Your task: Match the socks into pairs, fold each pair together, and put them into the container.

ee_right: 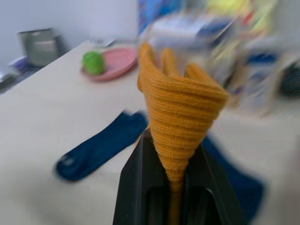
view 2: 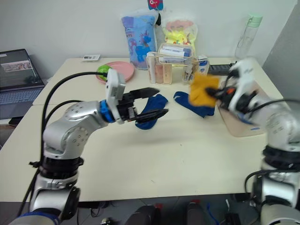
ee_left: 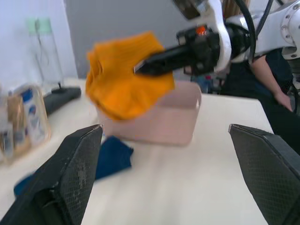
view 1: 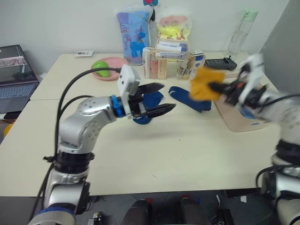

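The right gripper [view 1: 220, 88] clamps the folded yellow pair [view 1: 202, 83] near the tub [view 1: 234, 119], not yet dropped. The left gripper [view 1: 161, 98] hangs open and empty. Two navy socks [view 1: 190, 98] lie unmatched on the table [view 1: 178, 154].

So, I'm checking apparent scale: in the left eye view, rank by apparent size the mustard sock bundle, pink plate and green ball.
1. Pink plate and mustard sock bundle: look alike, unranked.
2. Green ball, smallest.

Evenly lit by soft, diffuse indoor light; faint shadows under the arms on the cream rectangular table [view 1: 154, 154]. Motion blur over the right hand [view 1: 216, 87] and its mustard yellow knit sock [view 1: 202, 84]; wrist-view backgrounds out of focus.
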